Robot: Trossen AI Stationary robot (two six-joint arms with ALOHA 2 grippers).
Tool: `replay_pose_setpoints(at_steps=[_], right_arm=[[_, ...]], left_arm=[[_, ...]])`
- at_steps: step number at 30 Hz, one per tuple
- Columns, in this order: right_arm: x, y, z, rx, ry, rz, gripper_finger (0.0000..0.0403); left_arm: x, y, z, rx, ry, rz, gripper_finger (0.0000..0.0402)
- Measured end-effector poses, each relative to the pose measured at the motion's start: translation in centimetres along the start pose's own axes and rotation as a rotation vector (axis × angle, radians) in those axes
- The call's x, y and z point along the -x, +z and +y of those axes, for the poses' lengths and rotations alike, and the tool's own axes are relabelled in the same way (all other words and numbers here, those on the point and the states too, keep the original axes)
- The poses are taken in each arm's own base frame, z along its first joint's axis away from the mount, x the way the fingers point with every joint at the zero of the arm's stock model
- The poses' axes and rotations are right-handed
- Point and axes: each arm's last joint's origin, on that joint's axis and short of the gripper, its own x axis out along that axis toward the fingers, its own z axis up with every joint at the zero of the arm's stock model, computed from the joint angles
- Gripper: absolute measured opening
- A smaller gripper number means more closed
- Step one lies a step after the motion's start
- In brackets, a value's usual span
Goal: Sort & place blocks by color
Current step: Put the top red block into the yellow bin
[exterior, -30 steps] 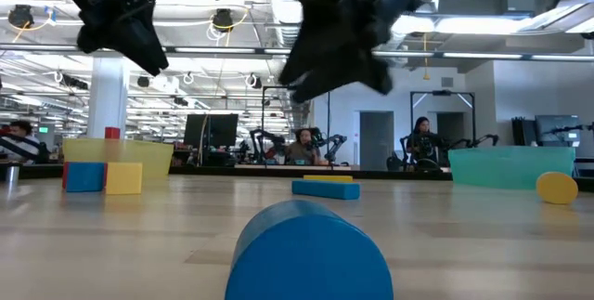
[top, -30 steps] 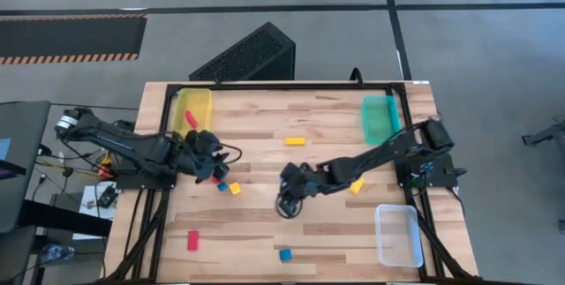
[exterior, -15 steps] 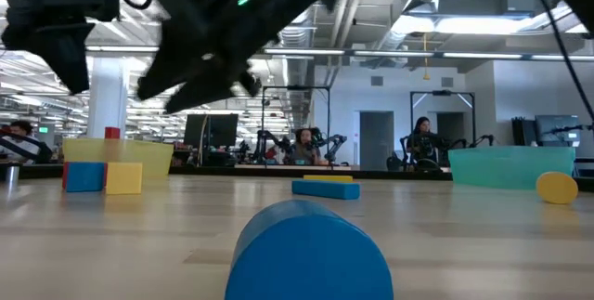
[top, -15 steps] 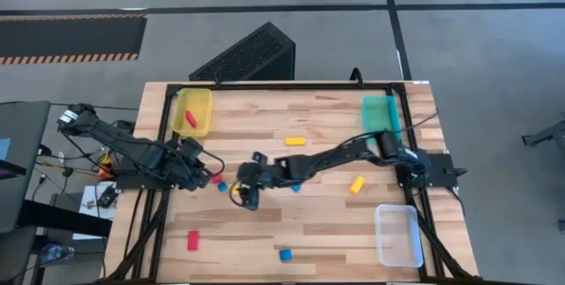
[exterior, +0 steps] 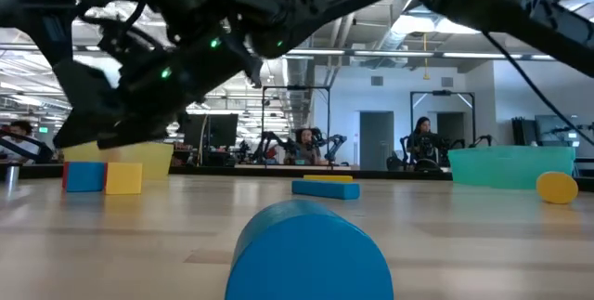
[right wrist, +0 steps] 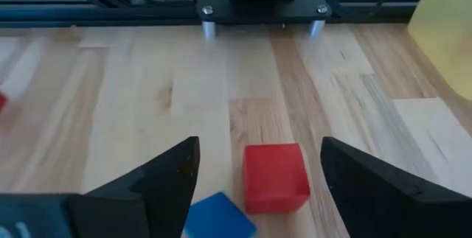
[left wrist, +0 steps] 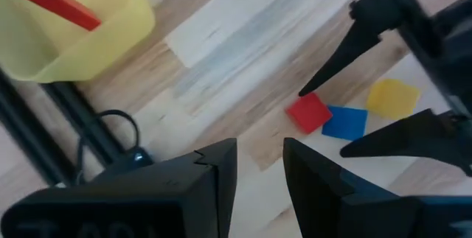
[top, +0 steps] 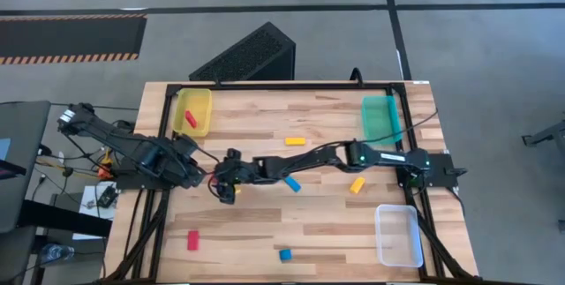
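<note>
Three small cubes lie together on the table near its left side: red (right wrist: 274, 177), blue (left wrist: 345, 122) and yellow (left wrist: 393, 96). My right gripper (right wrist: 259, 149), reached far across from the right, hangs open over them (top: 222, 179). Its fingers stand on either side of the red cube without touching it. My left gripper (left wrist: 259, 153) hovers just left of the cubes (top: 194, 168), a narrow gap between its fingers and nothing in it. A red bar (top: 190, 119) leans inside the yellow tray (top: 201, 100).
Loose blocks lie about: a yellow bar (top: 295, 141), a blue block (top: 292, 183), a yellow block (top: 357, 184), a red bar (top: 192, 240) and a blue block (top: 285, 254) near the front edge. A teal tray (top: 380, 117) stands far right, a clear tray (top: 398, 235) near right.
My right gripper has swept from the table's middle toward its left edge and now hangs over the three cubes. My left gripper has drawn back a little toward the left edge, away from them.
</note>
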Motion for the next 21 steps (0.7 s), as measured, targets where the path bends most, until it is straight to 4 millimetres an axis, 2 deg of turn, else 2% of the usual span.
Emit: replay_pose_setpoints(at_steps=[7,12,16,21], right_arm=[[-1.9,-1.9,-1.0,-0.034,-0.008,0.022,0.0317],[-1.9,-2.3,-1.9,-0.133,-0.018,0.091,0.0295],[-1.9,-2.4,-2.2,-0.119,-0.005,0.098,0.0249],[-1.9,-2.3,-2.1,-0.091,0.036,0.101,0.0152]], left_arm=[[0.4,0.1,0.4,-0.027,0.034,0.003,0.0096],[0.4,0.0,0.5,-0.032,0.042,0.005,0.0096],[0.4,0.1,0.5,-0.033,0.045,-0.002,0.0096],[0.4,0.1,0.5,-0.035,0.05,-0.006,0.0096]])
